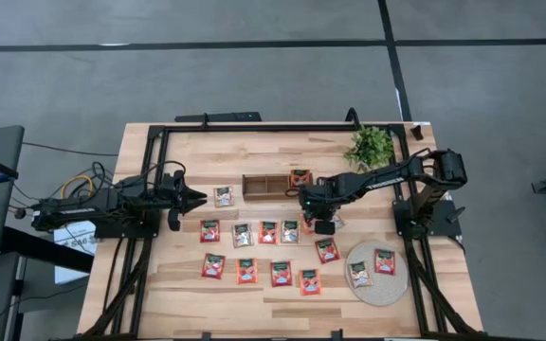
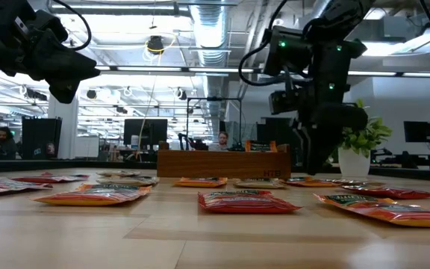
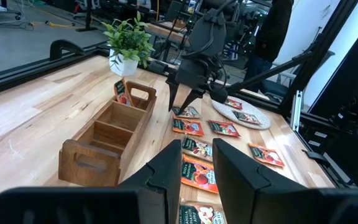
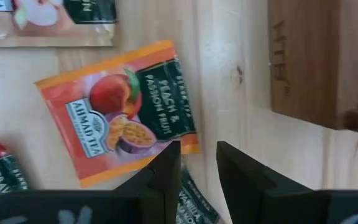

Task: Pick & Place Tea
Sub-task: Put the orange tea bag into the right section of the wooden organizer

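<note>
Several flat tea sachets (image 1: 268,232), red and pale, lie in loose rows on the wooden table. One red sachet (image 1: 300,178) stands in the end compartment of a wooden box (image 1: 265,186). My right gripper (image 1: 307,204) is open and points down just beside the box, over an orange peach sachet (image 4: 123,112) that lies flat on the table. In the left wrist view its fingers (image 3: 171,102) stand spread above the sachets. My left gripper (image 1: 197,197) is open, held above the table's left part and facing the box (image 3: 107,140).
A round woven mat (image 1: 373,289) near the right near corner carries two sachets. A potted green plant (image 1: 370,147) stands at the far right. A black frame runs along the table's edges. A pale sachet lies between the left gripper and the box.
</note>
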